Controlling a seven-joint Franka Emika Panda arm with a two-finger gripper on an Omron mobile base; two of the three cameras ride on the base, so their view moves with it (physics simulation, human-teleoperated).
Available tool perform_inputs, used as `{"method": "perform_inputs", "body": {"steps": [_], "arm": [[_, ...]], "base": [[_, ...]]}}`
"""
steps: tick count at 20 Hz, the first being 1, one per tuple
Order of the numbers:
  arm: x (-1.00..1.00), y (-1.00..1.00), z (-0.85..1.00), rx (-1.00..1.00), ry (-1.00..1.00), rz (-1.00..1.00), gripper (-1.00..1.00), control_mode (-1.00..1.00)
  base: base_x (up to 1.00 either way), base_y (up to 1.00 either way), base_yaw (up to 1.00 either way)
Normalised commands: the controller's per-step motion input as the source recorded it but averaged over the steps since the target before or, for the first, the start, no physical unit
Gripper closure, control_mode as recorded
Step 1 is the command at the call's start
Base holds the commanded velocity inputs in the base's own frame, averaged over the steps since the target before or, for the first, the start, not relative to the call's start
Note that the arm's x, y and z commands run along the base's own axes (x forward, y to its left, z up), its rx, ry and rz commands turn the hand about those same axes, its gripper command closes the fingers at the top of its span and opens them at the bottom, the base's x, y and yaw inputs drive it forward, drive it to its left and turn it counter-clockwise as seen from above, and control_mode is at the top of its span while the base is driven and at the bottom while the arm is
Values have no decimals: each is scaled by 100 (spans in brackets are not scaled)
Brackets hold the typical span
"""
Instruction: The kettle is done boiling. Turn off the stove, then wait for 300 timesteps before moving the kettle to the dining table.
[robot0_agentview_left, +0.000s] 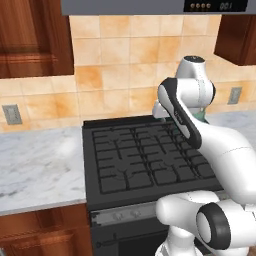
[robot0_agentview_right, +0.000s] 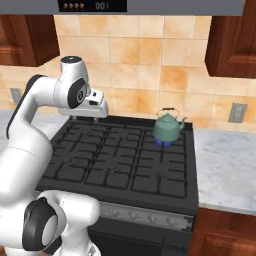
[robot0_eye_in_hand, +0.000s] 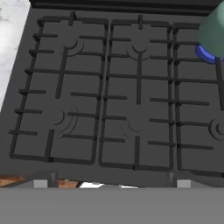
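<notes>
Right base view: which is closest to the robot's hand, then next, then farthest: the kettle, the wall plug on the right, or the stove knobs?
From the gripper, over the stove's back left:
1. Kettle, back right burner, blue flame beneath.
2. Stove knobs, on the front strip, low down.
3. Wall plug, far right on the tiles, beyond the kettle.

kettle (robot0_agentview_right: 167, 129) on stove (robot0_agentview_right: 120, 160)
</notes>
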Motion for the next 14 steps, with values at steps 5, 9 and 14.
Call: {"method": "perform_inputs", "body": {"steps": [5,9,14], "arm": [[0,0,0,0,0,0,-100,100],[0,0,0,0,0,0,-100,100],[0,0,0,0,0,0,-100,100]], "base": [[14,49,0],[14,48,0],[13,45,0]]}}
